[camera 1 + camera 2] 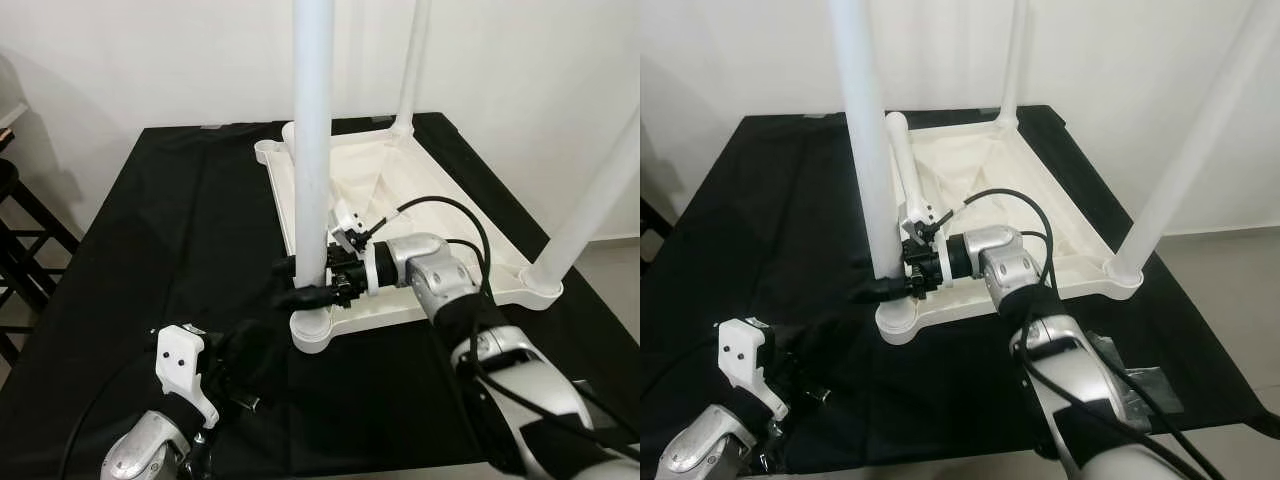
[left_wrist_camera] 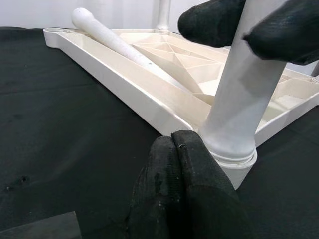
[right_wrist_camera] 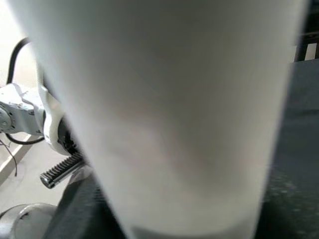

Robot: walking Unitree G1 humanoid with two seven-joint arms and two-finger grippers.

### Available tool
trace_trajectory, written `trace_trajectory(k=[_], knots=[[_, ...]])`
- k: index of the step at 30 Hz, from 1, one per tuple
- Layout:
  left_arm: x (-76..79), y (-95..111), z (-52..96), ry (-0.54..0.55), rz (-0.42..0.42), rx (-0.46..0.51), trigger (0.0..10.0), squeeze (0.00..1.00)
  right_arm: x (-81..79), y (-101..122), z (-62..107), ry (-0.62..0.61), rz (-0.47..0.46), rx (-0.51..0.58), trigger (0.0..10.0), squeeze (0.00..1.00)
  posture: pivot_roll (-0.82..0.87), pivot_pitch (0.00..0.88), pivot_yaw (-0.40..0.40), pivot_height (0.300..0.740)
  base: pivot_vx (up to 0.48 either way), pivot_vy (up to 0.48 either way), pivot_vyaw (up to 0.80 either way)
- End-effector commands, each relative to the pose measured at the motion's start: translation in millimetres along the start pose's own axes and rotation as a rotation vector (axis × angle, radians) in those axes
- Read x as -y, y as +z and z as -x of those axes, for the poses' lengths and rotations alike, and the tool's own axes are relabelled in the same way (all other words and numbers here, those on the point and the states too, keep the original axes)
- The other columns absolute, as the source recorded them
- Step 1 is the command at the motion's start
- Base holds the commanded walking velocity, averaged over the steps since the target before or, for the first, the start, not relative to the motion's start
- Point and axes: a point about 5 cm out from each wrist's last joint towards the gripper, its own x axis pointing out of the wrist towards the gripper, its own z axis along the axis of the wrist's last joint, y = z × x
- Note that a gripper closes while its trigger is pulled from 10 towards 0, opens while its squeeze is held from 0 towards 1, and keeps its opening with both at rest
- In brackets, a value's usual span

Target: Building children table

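A white children's table top (image 1: 415, 310) lies upside down on the black cloth. Three white legs stand in its corners: near left (image 1: 312, 150), far (image 1: 412, 70) and near right (image 1: 595, 205). A fourth leg (image 1: 897, 160) lies loose inside the top along its left rim. My right gripper (image 1: 300, 283) is shut on the near left leg, just above its socket, one black finger on each side. My left gripper (image 1: 265, 348) rests low on the cloth in front of that socket; its fingertips (image 2: 174, 144) are pressed together, holding nothing.
The black cloth (image 1: 180, 220) covers the whole work table, with free room to the left of the white top. A dark wooden stool (image 1: 20, 235) stands off the table's left side. A grey patch (image 1: 1135, 385) lies on the cloth near the front right.
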Motion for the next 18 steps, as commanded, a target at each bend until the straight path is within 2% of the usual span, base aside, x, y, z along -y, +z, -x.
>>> trace_trajectory(k=[1,5,6,7,8,10,11,12,13,14,15,16,17,18], knots=[[-0.3,-3.1,1.5,0.001,-0.014,-0.019,10.0,0.0,-2.9,-10.4,-3.0,0.047,-0.031,-0.029,0.0,0.0,0.06,0.06,0.015,0.74,0.0,0.0,0.0],[0.4,-2.9,1.3,-0.001,-0.012,-0.018,10.0,0.0,-1.1,-15.0,1.3,-0.001,-0.02,-0.046,0.0,0.0,0.05,0.066,0.017,0.74,0.0,0.0,0.0],[0.9,-2.6,1.6,-0.001,-0.011,-0.016,10.0,0.0,0.9,-21.2,2.6,-0.091,-0.012,-0.068,0.0,0.0,0.04,0.074,0.011,0.74,0.0,0.0,0.0],[0.9,-2.6,1.6,-0.001,-0.011,-0.016,10.0,0.0,0.9,-21.2,2.6,-0.091,-0.012,-0.068,0.0,0.0,0.04,0.074,0.011,0.74,0.0,0.0,0.0],[1.4,-2.4,1.9,-0.002,-0.009,-0.015,10.0,0.0,2.2,-25.5,3.5,-0.154,-0.006,-0.083,0.0,0.0,0.04,0.075,0.01,0.74,0.0,0.0,0.0],[2.4,-1.8,3.5,-0.002,-0.008,-0.014,10.0,0.0,-1.3,-43.2,1.0,-0.279,-0.017,-0.131,0.0,0.0,0.04,0.081,-0.001,0.74,0.0,0.0,0.0],[2.4,-1.8,3.5,-0.002,-0.008,-0.014,10.0,0.0,-1.3,-43.2,1.0,-0.279,-0.017,-0.131,0.0,0.0,0.04,0.081,-0.001,0.74,0.0,0.0,0.0],[2.4,-1.2,4.8,-0.001,-0.008,-0.013,10.0,0.0,0.0,-50.4,-10.8,-0.673,-0.085,0.015,0.0,0.0,0.04,0.091,-0.006,0.74,0.0,0.0,0.0],[2.4,-1.2,4.8,-0.001,-0.008,-0.013,10.0,0.0,0.0,-50.4,-10.8,-0.673,-0.085,0.015,0.0,0.0,0.04,0.091,-0.006,0.74,0.0,0.0,0.0],[1.9,0.2,5.6,0.0,-0.008,-0.011,10.0,0.0,-21.0,-66.0,-21.6,-0.825,-0.208,0.072,0.0,0.0,0.04,0.105,0.006,0.74,0.0,0.0,0.0],[1.9,0.2,5.6,0.0,-0.008,-0.011,10.0,0.0,-21.0,-66.0,-21.6,-0.825,-0.208,0.072,0.0,0.0,0.04,0.105,0.006,0.74,0.0,0.0,0.0],[1.4,1.1,6.1,0.001,-0.007,-0.01,10.0,0.0,-42.9,-75.1,-28.4,-0.921,-0.3,0.116,0.0,0.0,0.04,0.105,0.006,0.74,0.0,0.0,0.0],[0.8,1.0,6.1,0.002,-0.006,-0.009,10.0,0.0,-55.7,-74.9,-31.4,-0.928,-0.257,0.098,0.0,0.0,-0.01,0.099,0.024,0.74,0.0,0.0,0.0],[0.8,1.0,6.1,0.002,-0.006,-0.009,10.0,0.0,-55.7,-74.9,-31.4,-0.928,-0.257,0.098,0.0,0.0,-0.01,0.099,0.024,0.74,0.0,0.0,0.0]])
